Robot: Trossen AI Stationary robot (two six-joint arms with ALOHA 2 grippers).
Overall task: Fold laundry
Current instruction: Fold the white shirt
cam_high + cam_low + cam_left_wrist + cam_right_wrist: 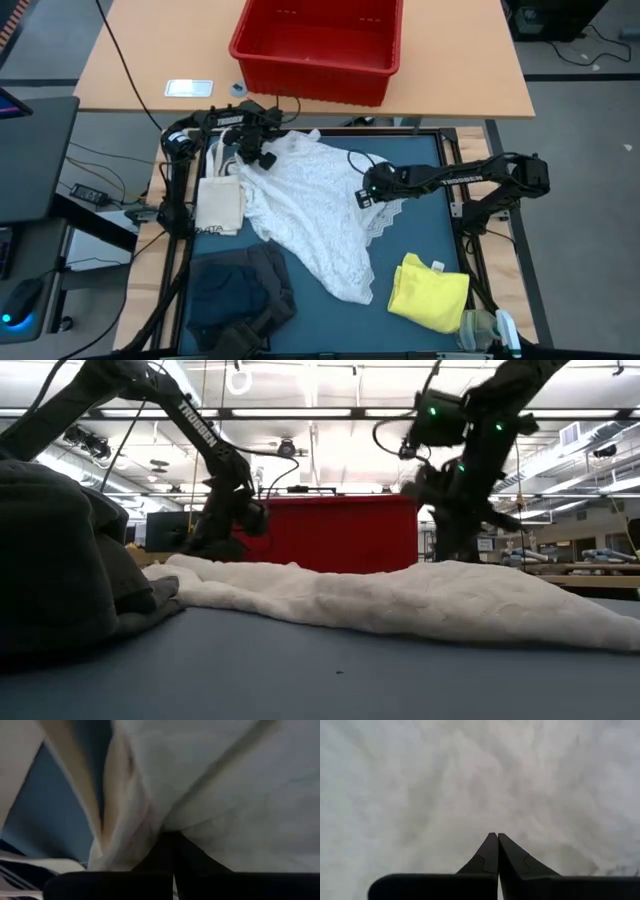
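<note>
My left tool [262,152] sat in the upper left of the high view, at the top edge of the white lacy garment [315,215], and its fingers were pressed fully together; in my left wrist view the closed tips [172,851] were buried in a fold of that white cloth [225,785], pinching it, with a cream strip of the tote bag [75,775] and a patch of blue worktop [47,815] beside it. My right tool [366,196] reached in from the right of the high view and met the same garment at its right-hand edge, near the middle of the frame. Its fingers were also shut tight, the two tips [497,851] touching each other and resting against the lacy fabric [470,780], which filled that whole wrist view; whether cloth was caught between them I could not tell. The white garment lay spread diagonally across the centre of the blue worktop [425,225], and in the low view it ran as a pale rumpled ridge [420,600] across the frame. The yellow garment [430,292] lay bunched at the lower right of the high view, well apart from both tools, and the dark grey and navy garments [240,295] were heaped at the lower left. The cream tote bag [220,203] lay flat just left of the white garment. A red bin [318,45] stood on the wooden table at the top of the frame.
</note>
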